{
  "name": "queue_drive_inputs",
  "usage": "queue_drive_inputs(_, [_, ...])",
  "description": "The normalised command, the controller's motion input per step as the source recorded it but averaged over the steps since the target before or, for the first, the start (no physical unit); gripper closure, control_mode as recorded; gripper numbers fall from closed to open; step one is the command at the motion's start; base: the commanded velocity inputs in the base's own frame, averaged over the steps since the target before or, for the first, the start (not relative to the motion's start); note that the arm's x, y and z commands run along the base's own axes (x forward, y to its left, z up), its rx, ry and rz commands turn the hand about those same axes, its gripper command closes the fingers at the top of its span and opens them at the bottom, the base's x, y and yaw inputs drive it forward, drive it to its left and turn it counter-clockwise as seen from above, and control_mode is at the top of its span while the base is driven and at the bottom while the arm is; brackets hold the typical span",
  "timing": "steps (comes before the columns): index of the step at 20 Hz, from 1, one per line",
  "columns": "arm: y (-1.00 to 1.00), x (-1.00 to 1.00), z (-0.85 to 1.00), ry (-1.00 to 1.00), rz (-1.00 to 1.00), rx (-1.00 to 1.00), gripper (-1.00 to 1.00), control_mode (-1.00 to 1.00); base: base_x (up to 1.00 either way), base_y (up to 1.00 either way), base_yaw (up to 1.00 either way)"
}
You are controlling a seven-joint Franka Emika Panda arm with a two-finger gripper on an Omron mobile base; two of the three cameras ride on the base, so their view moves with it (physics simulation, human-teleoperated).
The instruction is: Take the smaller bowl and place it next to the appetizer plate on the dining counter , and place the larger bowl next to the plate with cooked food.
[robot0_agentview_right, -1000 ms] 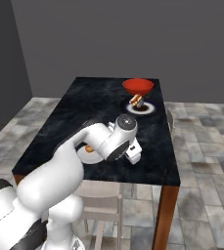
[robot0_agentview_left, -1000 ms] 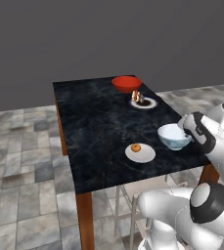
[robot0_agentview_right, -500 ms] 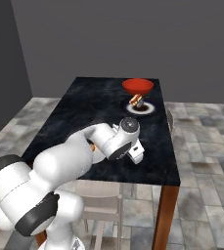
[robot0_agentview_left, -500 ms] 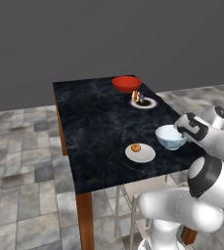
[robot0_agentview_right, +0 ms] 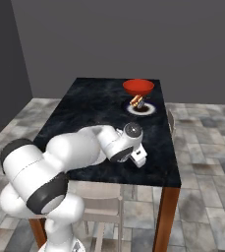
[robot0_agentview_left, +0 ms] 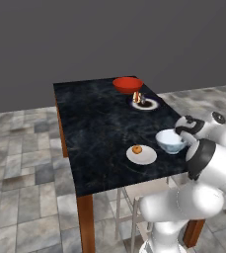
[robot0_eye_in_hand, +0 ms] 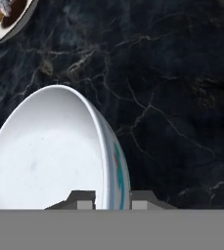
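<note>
Pale-blue interior, blue-patterned outside: the smaller bowl (robot0_agentview_left: 171, 141), mouth up, its rim wall between the claw's (robot0_eye_in_hand: 112, 201) two fingertips, clamped. It is held above the dining counter (robot0_agentview_left: 99, 123), black veined marble on reddish wooden legs, over grey stone floor tiles (robot0_agentview_left: 20, 148). Just beside the bowl, on the side away from the claw: the appetizer plate (robot0_agentview_left: 141, 154) with one orange morsel. Well beyond the claw: the plate with cooked food (robot0_agentview_left: 145, 103), dark-rimmed, and the larger bowl (robot0_agentview_left: 128, 84), red.
</note>
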Motion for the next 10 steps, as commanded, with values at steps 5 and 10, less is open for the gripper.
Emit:
queue_drive_inputs(5, [0.0,0.29,-0.33,0.0,0.0,0.0,1.0,-1.0,0.0,0.0,0.0])
queue_drive_inputs(10, [0.0,0.18,-0.38,0.0,0.0,0.0,1.0,-1.0,0.0,0.0,0.0])
